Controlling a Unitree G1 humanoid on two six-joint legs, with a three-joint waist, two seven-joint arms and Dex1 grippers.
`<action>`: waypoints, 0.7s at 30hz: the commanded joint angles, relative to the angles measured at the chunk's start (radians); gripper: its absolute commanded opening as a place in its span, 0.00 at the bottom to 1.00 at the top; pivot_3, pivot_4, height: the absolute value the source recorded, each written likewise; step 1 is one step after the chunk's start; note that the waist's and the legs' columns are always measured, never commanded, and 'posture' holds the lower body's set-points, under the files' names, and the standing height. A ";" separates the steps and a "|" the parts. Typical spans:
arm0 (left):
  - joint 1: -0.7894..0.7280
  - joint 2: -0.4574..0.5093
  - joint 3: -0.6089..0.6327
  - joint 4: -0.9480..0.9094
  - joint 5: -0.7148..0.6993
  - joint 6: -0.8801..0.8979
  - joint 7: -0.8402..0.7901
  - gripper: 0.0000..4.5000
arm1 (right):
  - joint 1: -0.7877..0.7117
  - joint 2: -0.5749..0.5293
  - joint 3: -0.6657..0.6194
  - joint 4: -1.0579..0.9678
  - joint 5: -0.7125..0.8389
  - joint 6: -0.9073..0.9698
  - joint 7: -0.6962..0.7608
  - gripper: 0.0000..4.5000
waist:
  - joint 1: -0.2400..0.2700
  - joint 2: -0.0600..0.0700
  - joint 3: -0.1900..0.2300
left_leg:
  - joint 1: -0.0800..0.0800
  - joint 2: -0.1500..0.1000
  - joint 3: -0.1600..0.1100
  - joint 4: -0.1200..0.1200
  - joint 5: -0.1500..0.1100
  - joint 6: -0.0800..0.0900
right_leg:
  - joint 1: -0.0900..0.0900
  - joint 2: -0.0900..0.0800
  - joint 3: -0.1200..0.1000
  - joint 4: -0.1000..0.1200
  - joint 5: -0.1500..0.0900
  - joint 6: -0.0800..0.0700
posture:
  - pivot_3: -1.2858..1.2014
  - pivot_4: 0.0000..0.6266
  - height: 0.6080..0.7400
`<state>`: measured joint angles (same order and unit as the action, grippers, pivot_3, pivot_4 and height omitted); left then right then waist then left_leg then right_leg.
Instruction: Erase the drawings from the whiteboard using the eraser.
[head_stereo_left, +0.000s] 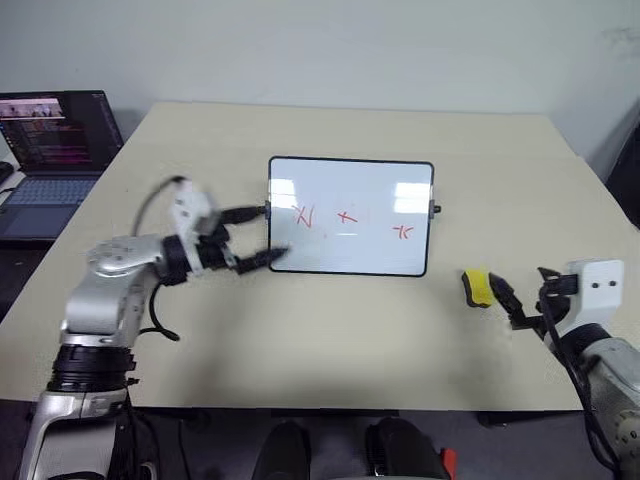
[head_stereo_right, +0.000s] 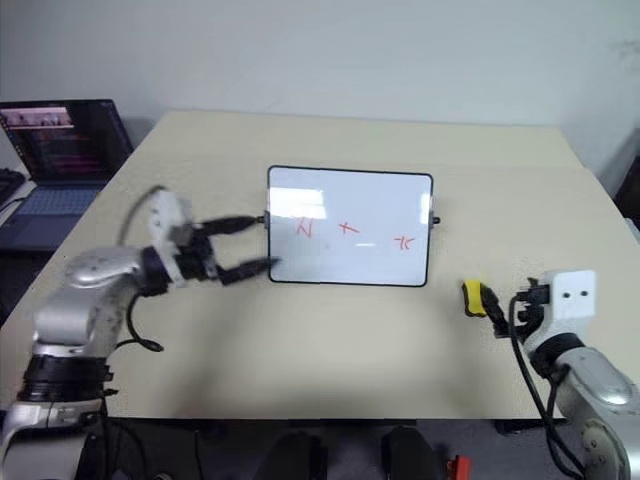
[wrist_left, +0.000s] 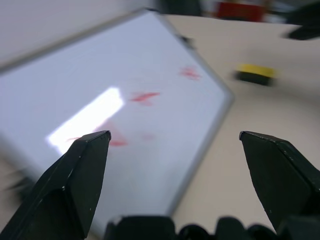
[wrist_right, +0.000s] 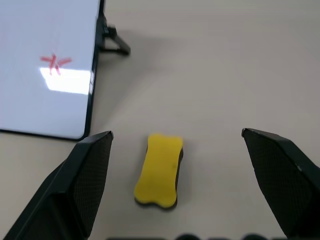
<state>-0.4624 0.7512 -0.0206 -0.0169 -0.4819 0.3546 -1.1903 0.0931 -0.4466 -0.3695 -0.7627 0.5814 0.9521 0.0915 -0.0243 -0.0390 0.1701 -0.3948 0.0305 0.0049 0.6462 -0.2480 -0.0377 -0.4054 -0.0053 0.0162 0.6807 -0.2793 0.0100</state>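
Observation:
The whiteboard (head_stereo_left: 365, 190) stands propped up in the middle of the table, with the drawings (head_stereo_left: 347, 216), three red scribbles, in a row across it. My left gripper (head_stereo_left: 271, 233) is open at the board's left short side, pointing across the board, its fingertips over that edge. The eraser (head_stereo_left: 477, 287), a yellow block with a dark base, lies on the table to the right of the board's near right corner. My right gripper (wrist_right: 176, 133) is open just to the right of the eraser (wrist_right: 159, 170) and apart from it, with the eraser lying between the lines of its two fingers.
An open laptop (head_stereo_left: 55, 150) stands beside the table at the far left. Bare beige tabletop (head_stereo_left: 300, 330) stretches between the board and the near edge. A dark chair edge (head_stereo_left: 625, 170) shows at the far right.

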 joint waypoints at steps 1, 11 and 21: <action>-0.050 0.034 -0.041 -0.049 0.003 0.001 -0.100 1.00 | -0.082 0.009 0.044 -0.043 0.010 0.086 -0.058 0.99 | -0.009 0.000 0.000 | 0.000 0.000 0.000 0.000 0.000 0.000 | 0.000 0.002 0.000 0.000 0.000 0.000 | 0.52 0.24 1.00; -0.177 -0.073 -0.142 0.000 0.064 -0.055 -0.143 1.00 | -0.214 0.033 0.107 0.068 -0.069 0.146 -0.113 0.99 | -0.005 0.001 0.000 | -0.001 -0.001 -0.001 0.000 0.000 0.000 | -0.001 0.004 -0.001 -0.001 -0.002 0.000 | 0.52 0.24 1.00; -0.252 -0.146 -0.185 0.047 0.104 -0.104 -0.188 1.00 | -0.253 0.113 0.164 0.177 -0.189 0.062 -0.144 0.99 | -0.008 0.001 0.000 | -0.002 -0.001 -0.002 0.000 0.000 0.000 | -0.002 0.006 -0.001 -0.001 -0.002 -0.001 | 0.52 0.24 1.00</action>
<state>-0.6928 0.6078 -0.2072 0.0422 -0.3793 0.2701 -1.3616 -0.1407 -0.3381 -0.2041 -0.5795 0.4125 1.0480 -0.0450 -0.0326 -0.0383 0.1704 -0.3964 0.0298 0.0032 0.6460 -0.2480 -0.0376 -0.4069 0.0011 0.0154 0.6802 -0.2808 0.0093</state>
